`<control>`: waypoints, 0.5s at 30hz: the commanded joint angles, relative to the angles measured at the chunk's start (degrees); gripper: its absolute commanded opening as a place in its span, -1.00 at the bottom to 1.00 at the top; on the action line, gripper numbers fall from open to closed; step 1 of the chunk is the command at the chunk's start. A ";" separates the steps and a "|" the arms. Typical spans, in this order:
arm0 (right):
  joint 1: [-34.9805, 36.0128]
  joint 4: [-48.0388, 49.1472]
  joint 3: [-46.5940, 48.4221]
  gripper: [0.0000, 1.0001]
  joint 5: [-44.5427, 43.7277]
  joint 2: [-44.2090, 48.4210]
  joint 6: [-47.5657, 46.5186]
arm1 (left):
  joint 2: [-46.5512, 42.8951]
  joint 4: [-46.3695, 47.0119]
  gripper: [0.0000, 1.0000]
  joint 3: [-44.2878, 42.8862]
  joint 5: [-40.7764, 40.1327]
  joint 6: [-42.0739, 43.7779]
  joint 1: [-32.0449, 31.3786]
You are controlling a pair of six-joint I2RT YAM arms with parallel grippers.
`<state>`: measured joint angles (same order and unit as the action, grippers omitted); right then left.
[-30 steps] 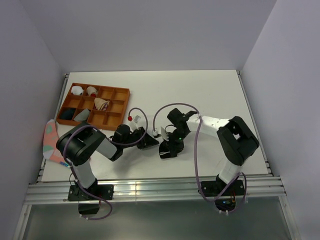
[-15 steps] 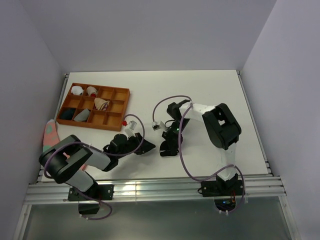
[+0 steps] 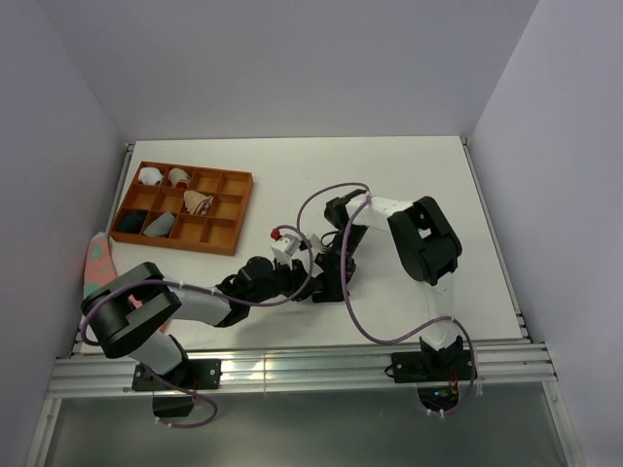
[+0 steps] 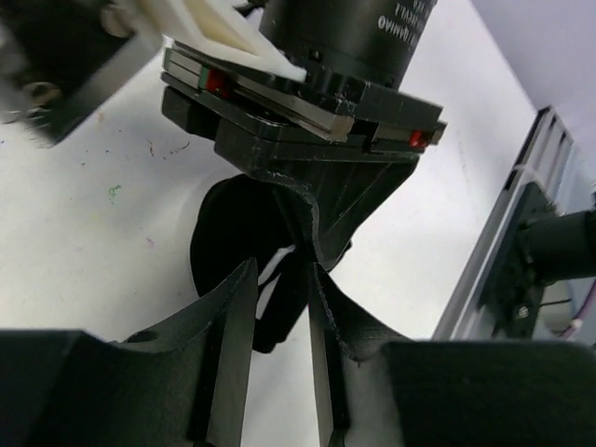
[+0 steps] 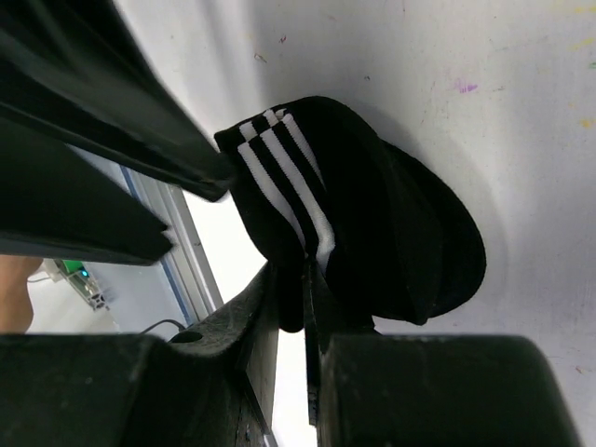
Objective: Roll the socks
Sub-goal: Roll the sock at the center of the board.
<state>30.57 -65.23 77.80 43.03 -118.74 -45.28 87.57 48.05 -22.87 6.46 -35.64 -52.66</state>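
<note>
Two hands crowd together just toward 6 o'clock from the centre of the bench (image 3: 409, 175) in the overhead view, the left hand (image 3: 304, 282) at 9 o'clock of the right hand (image 3: 331, 284); what they work on is hidden beneath them.

From your left wrist, the black sock (image 4: 233, 237) lies bunched on the bench under the right hand. Your left fingers (image 4: 233, 317) stand part open just short of it, clamping nothing.

From your right wrist, the right hand is nearly closed, pinching the sock's fold beside the white-striped cuff (image 5: 279, 177). The sock looks light, limp and stretchy, so grip the layered cuff or the roll may spring loose.
</note>
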 commanded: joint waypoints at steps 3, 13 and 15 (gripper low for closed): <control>-0.51 0.81 1.65 -0.83 -3.47 -1.94 -0.43 | 3.39 -1.56 -0.32 -3.75 2.33 7.42 -1.30; -0.51 0.81 1.92 -0.82 -3.56 -2.64 0.01 | 7.96 -2.61 -0.28 -6.39 5.58 9.01 -2.44; -0.51 0.90 1.92 -0.82 -3.65 -2.73 0.01 | 8.75 -2.35 -0.26 -6.48 5.67 8.92 -2.88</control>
<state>30.48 -65.82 78.50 42.96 -119.44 -44.56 95.33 44.91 -27.66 10.09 -28.69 -54.68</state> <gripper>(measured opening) 0.185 0.365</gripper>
